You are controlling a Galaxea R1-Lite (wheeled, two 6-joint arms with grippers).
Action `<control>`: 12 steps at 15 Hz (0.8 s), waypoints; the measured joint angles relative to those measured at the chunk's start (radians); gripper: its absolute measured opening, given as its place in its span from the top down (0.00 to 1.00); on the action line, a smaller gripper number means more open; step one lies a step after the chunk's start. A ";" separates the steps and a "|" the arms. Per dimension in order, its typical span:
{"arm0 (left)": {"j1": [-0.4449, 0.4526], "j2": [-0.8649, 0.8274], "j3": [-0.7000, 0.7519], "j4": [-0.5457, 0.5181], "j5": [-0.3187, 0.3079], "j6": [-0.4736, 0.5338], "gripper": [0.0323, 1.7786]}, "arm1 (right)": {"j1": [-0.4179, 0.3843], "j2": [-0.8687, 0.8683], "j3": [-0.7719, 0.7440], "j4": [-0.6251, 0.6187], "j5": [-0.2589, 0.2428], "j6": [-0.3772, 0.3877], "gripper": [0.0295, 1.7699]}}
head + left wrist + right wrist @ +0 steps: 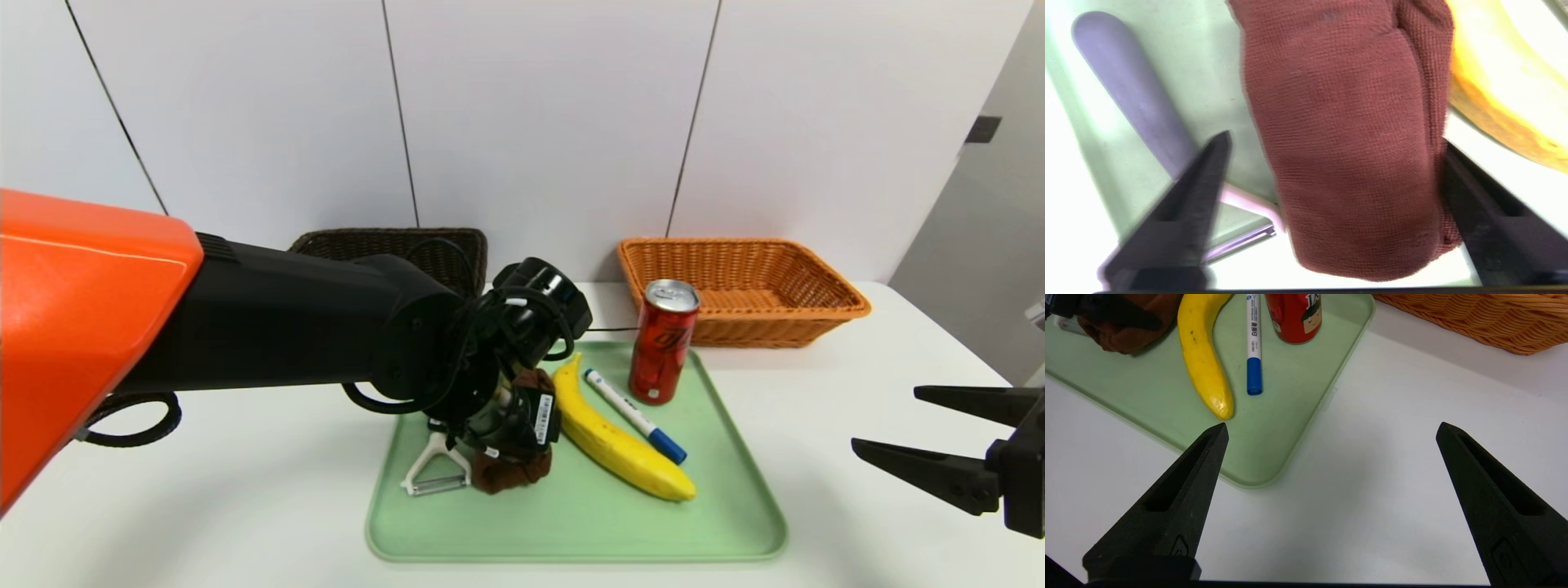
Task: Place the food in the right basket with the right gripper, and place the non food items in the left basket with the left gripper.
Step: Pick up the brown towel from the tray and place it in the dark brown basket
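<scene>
Left gripper (1331,139) down on tray (735,490), fingers either side of rolled brown cloth (1347,143), one touching, other still apart, not yet clamped; cloth's long axis near to far. Right gripper (886,420) parked at right over table (857,384), spread wide, holding nothing. One peeler (433,469) left of cloth. One banana (620,441), one marker (637,416), both slanting far-left to near-right. One can (663,341) upright. Two baskets: brown (392,245) far left, orange (735,286) far right

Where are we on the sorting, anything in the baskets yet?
Nothing sorted: orange basket looks empty; the dark brown basket is partly hidden. Left claw straddles the brown cloth, not yet clamped. Banana, can, marker, peeler remain on the tray. Right claw waits open.
</scene>
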 joint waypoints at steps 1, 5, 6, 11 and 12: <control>-0.001 0.000 0.001 0.000 0.000 -0.001 0.26 | 0.000 -0.002 0.000 0.000 0.000 0.000 0.01; -0.002 0.000 0.001 0.000 0.000 -0.001 0.54 | 0.000 -0.006 0.000 0.000 0.000 0.000 0.01; -0.002 0.000 0.001 0.000 0.000 -0.002 0.65 | 0.000 -0.006 0.000 0.000 0.000 0.000 0.01; -0.002 -0.037 -0.001 0.002 0.002 0.001 0.79 | -0.006 -0.010 0.000 0.000 0.000 0.000 0.01; -0.002 -0.056 -0.001 0.002 0.003 0.008 0.79 | -0.009 -0.013 0.000 0.000 0.000 0.000 0.01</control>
